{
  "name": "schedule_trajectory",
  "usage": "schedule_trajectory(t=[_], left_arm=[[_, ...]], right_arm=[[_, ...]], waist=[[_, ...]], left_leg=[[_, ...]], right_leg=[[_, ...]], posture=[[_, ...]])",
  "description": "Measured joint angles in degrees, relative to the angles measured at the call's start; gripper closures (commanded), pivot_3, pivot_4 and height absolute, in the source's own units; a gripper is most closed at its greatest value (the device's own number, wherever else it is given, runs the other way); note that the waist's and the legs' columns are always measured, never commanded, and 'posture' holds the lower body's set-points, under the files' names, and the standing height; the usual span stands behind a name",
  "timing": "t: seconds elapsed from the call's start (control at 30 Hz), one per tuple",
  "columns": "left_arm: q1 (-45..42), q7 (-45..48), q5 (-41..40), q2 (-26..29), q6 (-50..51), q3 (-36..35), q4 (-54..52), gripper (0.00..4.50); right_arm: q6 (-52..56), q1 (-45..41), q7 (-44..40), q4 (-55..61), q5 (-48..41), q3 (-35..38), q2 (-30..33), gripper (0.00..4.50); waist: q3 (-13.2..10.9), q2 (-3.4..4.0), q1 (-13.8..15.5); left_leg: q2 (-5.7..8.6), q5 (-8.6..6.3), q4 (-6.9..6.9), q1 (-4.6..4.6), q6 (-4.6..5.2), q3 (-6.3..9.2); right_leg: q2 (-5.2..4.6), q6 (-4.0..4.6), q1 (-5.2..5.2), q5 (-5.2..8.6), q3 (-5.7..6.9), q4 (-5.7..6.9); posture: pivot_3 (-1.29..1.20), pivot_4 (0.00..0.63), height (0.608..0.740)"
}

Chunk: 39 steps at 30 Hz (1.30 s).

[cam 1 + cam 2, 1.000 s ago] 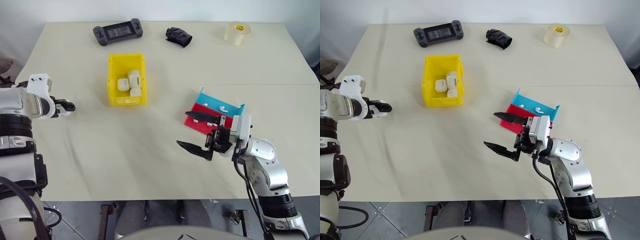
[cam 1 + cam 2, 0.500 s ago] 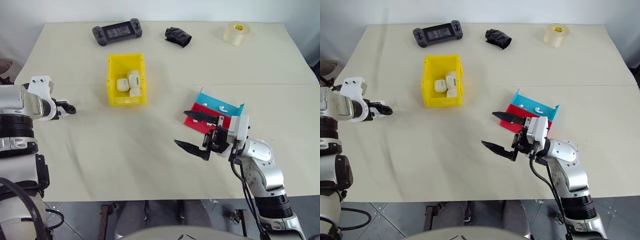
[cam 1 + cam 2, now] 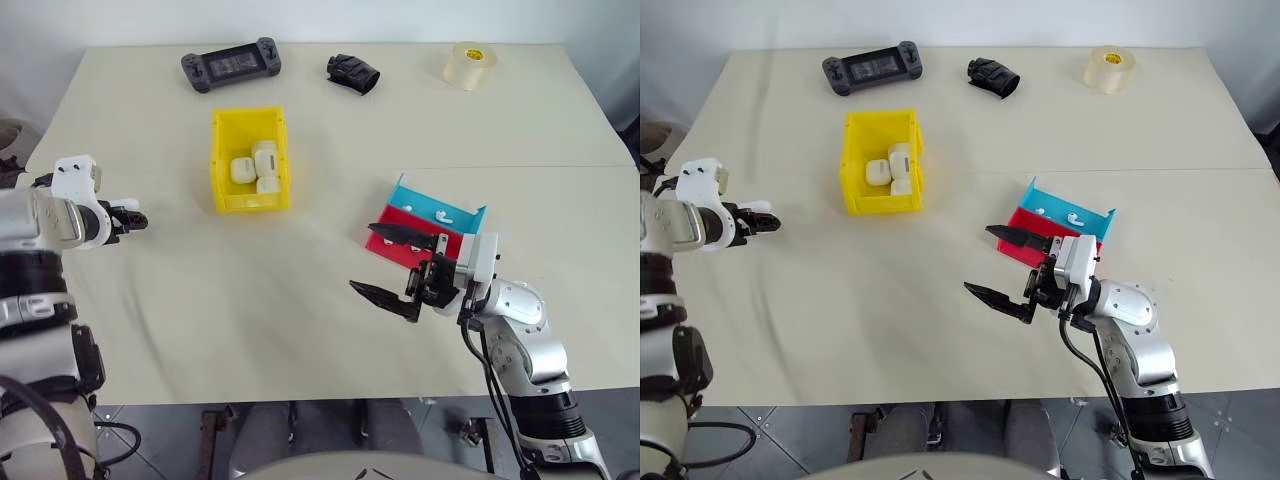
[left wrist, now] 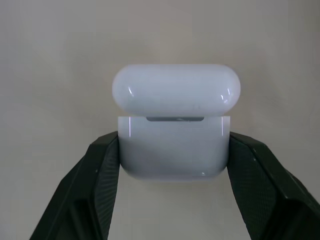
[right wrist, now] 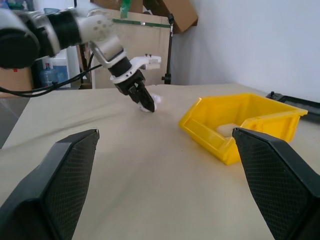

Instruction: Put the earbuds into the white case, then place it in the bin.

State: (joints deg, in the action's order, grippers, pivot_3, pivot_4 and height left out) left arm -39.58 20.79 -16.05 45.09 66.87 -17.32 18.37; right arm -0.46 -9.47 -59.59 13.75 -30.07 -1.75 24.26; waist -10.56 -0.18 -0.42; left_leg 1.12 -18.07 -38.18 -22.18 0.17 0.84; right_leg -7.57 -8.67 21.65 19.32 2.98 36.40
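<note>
My left gripper (image 3: 135,218) is shut on the white case (image 4: 175,150) near the table's left edge. Its black fingers (image 4: 95,190) press on the two sides of the case's lower half, with the rounded lid above them. The yellow bin (image 3: 218,160) stands further back and to the right of it and holds three more white cases (image 3: 256,168). Tiny white earbuds (image 3: 441,212) lie in the blue tray (image 3: 412,196). My right gripper (image 3: 362,258) hovers open just in front of the red tray (image 3: 392,247), holding nothing.
Along the table's far edge lie a dark game controller (image 3: 228,65), a black crumpled object (image 3: 355,72) and a roll of clear tape (image 3: 470,65). The red and blue trays sit side by side, right of centre.
My left gripper's fingers have closed on the white case; that hand has stayed near the left edge. The right arm has not moved.
</note>
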Motion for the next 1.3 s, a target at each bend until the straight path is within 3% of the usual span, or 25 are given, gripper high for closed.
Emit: schedule_trajectory(t=[0.17, 0.27, 0.4, 0.53, 0.7, 0.9, 1.1, 1.3], left_arm=[[18.9, 14.4, -7.3, -0.4, -16.5, -7.7, -21.1, 1.71], [27.1, 22.9, -13.3, -4.6, -25.3, -12.6, -29.4, 1.71], [35.1, 33.4, -18.3, -10.8, -36.9, -12.6, -34.7, 1.71], [36.1, 37.3, -20.0, -13.9, -42.8, -7.7, -37.7, 1.71], [37.9, 46.3, -19.4, -18.7, -51.6, 6.1, -39.6, 1.71], [32.7, 53.7, -21.1, -27.0, -58.5, 16.9, -37.8, 1.71], [29.8, 57.8, -18.0, -28.5, -65.6, 23.2, -32.7, 1.71], [30.7, 57.5, -17.6, -27.1, -66.8, 23.4, -31.2, 1.71]], right_arm=[[-0.7, 1.1, 0.0, -0.3, 0.0, 0.9, 0.9, 0.0], [-0.7, 0.9, 0.0, -0.4, -0.1, 1.2, 1.7, 0.0], [-0.4, 1.1, -0.1, -0.4, -0.3, 3.5, 5.1, 0.0], [0.3, 2.6, -0.9, -0.2, -1.0, 7.6, 9.1, 0.0], [0.4, 9.2, -3.0, -0.3, -1.9, 17.1, 16.6, 0.0], [1.6, 19.2, -5.3, -0.3, -3.2, 27.7, 21.3, 0.0], [5.7, 24.1, -6.0, 0.3, -3.3, 31.7, 24.4, 0.0], [18.7, 19.6, 0.3, 4.4, -3.2, 30.3, 30.0, 0.0]], waist=[[0.0, 0.0, 0.1], [0.0, 0.01, 0.4], [0.0, 0.0, 0.8], [0.0, 0.01, 1.4], [0.1, 0.08, 1.8], [0.1, 0.23, 1.9], [0.1, 0.26, 1.6], [0.1, 0.27, 1.8]], left_leg=[[-0.03, -0.01, 0.07, -0.02, 0.01, -0.01], [-0.01, -0.01, 0.02, -0.01, 0.01, 0.0], [0.02, -0.01, -0.01, 0.0, 0.02, 0.01], [0.06, -0.04, -0.02, 0.01, 0.1, -0.06], [0.07, -0.19, -0.07, 0.01, 0.37, -0.17], [0.05, -0.19, -0.19, 0.21, 0.39, -0.14], [-0.07, -0.22, 0.06, 0.92, 0.43, -0.37], [-0.13, -0.22, 0.03, 0.9, 0.43, -0.31]], right_leg=[[-0.08, 0.01, -0.12, 0.0, 0.0, -0.38], [-0.13, 0.02, -0.2, -0.01, 0.02, -0.46], [-0.15, 0.02, -0.24, -0.01, 0.04, -0.56], [-0.16, 0.03, -0.27, -0.01, 0.0, -0.51], [-0.17, -0.04, -0.42, -0.05, 0.02, -0.63], [-0.06, -0.05, -0.89, -0.06, 0.14, -0.89], [0.0, -0.01, -1.46, -0.04, -0.01, -1.42], [-0.05, -0.01, -1.46, -0.04, 0.01, -1.45]], posture=[[0.0, 0.15, 0.74], [0.0, 0.15, 0.74], [0.0, 0.15, 0.74], [0.0, 0.15, 0.74], [0.0, 0.15, 0.74], [0.0, 0.15, 0.74], [0.0, 0.15, 0.74], [0.0, 0.15, 0.74]])
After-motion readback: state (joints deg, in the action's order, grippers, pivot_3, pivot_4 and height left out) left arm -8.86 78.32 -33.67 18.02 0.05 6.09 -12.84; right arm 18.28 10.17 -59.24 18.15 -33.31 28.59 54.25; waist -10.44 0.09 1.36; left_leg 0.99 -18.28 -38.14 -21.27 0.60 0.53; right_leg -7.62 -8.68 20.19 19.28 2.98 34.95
